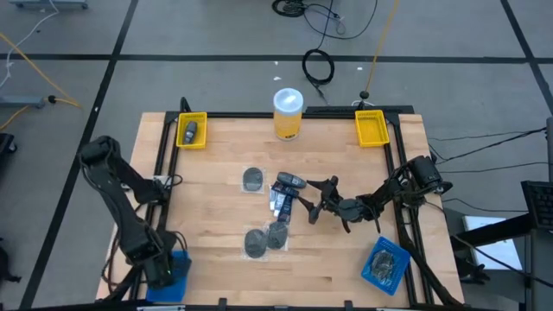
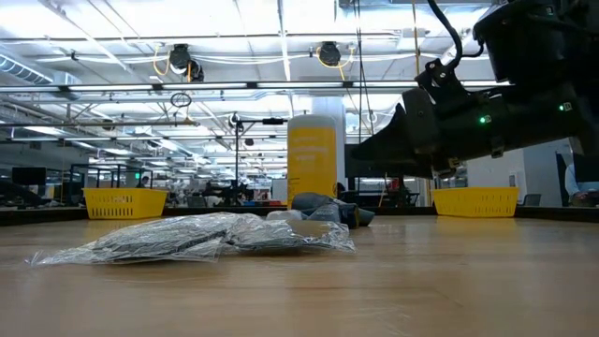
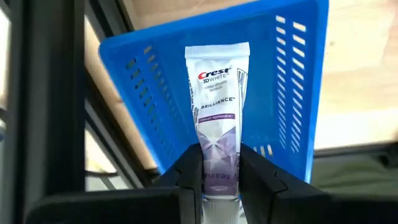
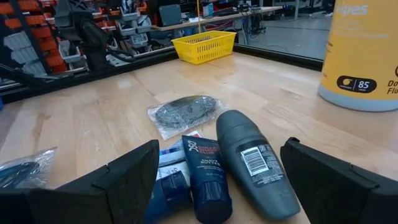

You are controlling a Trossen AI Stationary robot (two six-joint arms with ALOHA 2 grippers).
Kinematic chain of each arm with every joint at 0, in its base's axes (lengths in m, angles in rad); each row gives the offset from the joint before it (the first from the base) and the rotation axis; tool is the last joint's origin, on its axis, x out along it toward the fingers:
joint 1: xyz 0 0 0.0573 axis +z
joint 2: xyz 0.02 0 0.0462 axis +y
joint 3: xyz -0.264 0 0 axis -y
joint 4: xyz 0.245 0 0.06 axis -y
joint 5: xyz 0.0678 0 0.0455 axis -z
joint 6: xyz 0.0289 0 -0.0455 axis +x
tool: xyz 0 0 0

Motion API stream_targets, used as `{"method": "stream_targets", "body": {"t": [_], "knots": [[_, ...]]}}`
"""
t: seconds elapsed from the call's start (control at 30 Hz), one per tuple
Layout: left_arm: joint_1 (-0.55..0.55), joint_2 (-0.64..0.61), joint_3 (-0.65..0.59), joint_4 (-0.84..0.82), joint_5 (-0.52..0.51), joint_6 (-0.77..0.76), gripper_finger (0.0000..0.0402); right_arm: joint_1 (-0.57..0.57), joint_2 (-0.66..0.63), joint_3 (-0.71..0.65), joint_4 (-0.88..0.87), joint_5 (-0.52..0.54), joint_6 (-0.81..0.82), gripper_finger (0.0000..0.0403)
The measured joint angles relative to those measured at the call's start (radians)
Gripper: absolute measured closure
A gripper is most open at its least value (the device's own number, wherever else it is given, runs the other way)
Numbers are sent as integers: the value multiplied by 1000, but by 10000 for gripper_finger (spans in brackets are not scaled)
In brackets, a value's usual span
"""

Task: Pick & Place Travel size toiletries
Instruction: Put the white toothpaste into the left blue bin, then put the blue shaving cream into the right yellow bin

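Note:
My left gripper is at the table's near left corner, over a blue bin, shut on a slim white toothpaste tube. In the high view this gripper stands over the same blue bin. My right gripper lies low at mid-table, open. Between its fingers, untouched, lie a grey roll-on container and a dark blue tube, both on their sides. Bagged grey mesh discs lie flat on the wood. My left gripper pinches the toothpaste tube between its two fingers, on the tube's narrow end nearest the wrist. The fingers point steeply down and lie along the tube. Its flat wide end points away from the fingers, toward the blue bin's floor.
A large yellow jar with a white lid stands at the far middle. Yellow bins sit at the far left and far right corners. Another blue bin holding bagged items sits at the near right. Bare wood lies near the front edge.

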Motion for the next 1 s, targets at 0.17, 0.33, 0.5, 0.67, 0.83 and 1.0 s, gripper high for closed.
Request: {"method": "stream_targets", "body": {"t": [0.17, 0.33, 0.5, 0.67, 0.83, 1.0], "knots": [[9, 49, 0, 30, 0, 5, 334, 0, 0, 0, 1, 0, 7, 78], [14, 52, 0, 32, 0, 17, 334, 0, 0, 0, 1, 0, 10, 78], [16, 52, -17, 54, 0, 36, 320, 1, 0, 11, 1, -29, 3, 78], [17, 49, -29, 69, 11, 80, 249, 1, 0, 24, -7, -53, -8, 78], [35, -8, -30, 69, 81, 98, 159, 1, 0, 24, -7, -53, -8, 78], [84, -127, -30, 76, -176, 230, 116, 1, 0, 24, -6, -74, -11, 78]]}}
